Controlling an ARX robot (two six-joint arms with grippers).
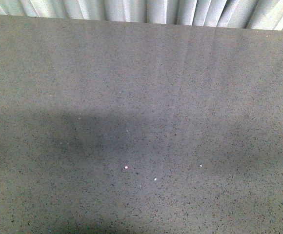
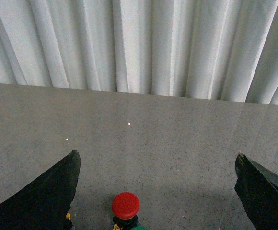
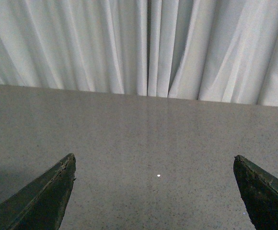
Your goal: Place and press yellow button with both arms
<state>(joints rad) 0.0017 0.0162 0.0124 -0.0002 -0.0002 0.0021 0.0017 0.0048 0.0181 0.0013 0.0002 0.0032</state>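
The yellow button is not in view in any frame. In the left wrist view my left gripper (image 2: 157, 154) is open, its two dark fingers (image 2: 52, 191) spread wide over the grey speckled table (image 2: 177, 134). A red domed push-button (image 2: 125, 205) on a black body stands on the table between them, near the frame's lower edge, touching neither finger. In the right wrist view my right gripper (image 3: 154, 157) is open and empty over the bare table (image 3: 153, 124). The front view shows no arm.
A white pleated curtain (image 2: 144, 43) hangs behind the table's far edge and also shows in the right wrist view (image 3: 144, 43) and the front view (image 1: 146, 10). A green piece (image 2: 138, 228) and small yellow bits (image 2: 68, 216) sit by the red button.
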